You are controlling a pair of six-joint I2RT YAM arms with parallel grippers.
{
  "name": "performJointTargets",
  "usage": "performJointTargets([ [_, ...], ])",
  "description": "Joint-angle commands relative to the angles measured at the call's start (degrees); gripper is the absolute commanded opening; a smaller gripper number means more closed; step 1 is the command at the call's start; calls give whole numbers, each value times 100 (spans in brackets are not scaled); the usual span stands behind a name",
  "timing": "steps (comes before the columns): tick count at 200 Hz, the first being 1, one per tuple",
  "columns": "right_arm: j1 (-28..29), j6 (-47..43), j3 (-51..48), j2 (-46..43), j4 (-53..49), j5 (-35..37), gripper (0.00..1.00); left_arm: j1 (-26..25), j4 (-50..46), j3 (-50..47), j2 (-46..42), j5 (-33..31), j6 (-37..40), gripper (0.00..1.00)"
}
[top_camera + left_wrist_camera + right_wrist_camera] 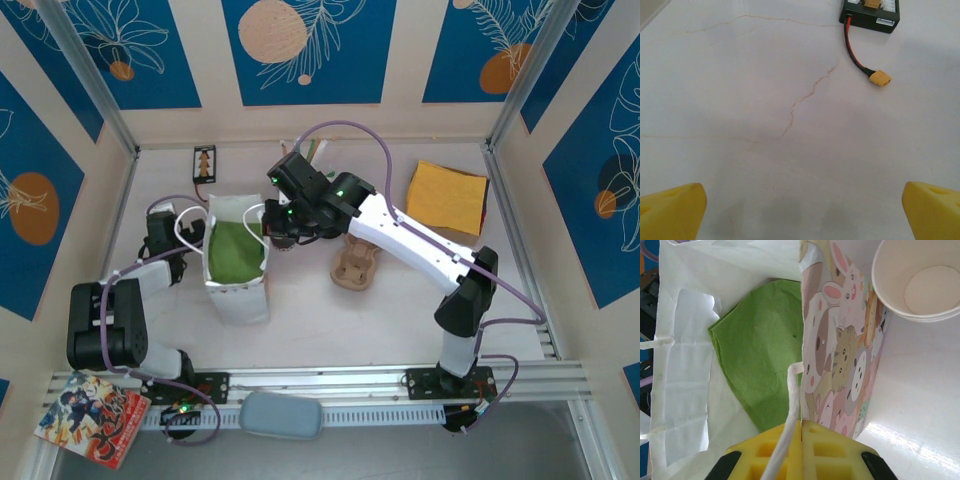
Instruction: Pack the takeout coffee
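The takeout coffee is out of view. A white paper bag [237, 285] stands open left of centre with a green napkin [235, 248] inside. My right gripper [272, 222] is at the bag's right rim. In the right wrist view its fingers [801, 422] are shut on the top edge of the bag's cartoon-printed wall [840, 355], and the bag's white cord handle [792, 405] lies over the left finger. The green napkin [765, 350] lies below. A lidless white cup [925, 285] stands just outside the bag. My left gripper [168, 235] is left of the bag, open [801, 192] over bare table.
A wooden cup holder [355, 265] lies right of the bag. Yellow napkins [447, 197] sit at the back right. A black device [204, 162] with a red cable and orange plug [880, 78] is at the back left. A comic book [92, 418] lies off the near left corner.
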Motion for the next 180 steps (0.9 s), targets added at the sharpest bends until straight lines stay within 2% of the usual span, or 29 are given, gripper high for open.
performJointTargets([
  [1,-39,52,-85,-279,-85,125,0,-70,330,-105,62,99,154,100],
  [90,-138,96,-344,-539,-188,202,0,-244,1418,-297,243,335,764,100],
  [126,-146,101,-458,-664,-222,264,0,-335,1693,-406,246,656,1002,100],
  [157,-168,129,-625,-767,-166,246,0,-573,2442,-803,221,742,1331,100],
  [180,-186,134,-684,-803,-154,222,0,-710,3508,-1250,525,596,1436,100],
])
